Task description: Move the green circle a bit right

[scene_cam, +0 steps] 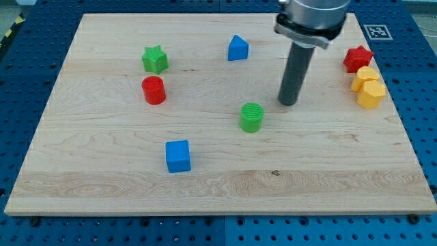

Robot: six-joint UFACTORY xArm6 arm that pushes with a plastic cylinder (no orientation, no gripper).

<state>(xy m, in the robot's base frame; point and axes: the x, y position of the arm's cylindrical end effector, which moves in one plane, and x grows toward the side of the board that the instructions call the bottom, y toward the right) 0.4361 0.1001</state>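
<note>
one green circle (251, 117) is being kept near the board's middle, just left of and nearer than my tip (288, 103), a bare rod gripping nothing, being left on the circle's wrong side for a rightward push.

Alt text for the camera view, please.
My tip rests on a wooden board, up and right of the green circle, not touching it. Other red, green, blue and yellow blocks lie scattered around.
</note>
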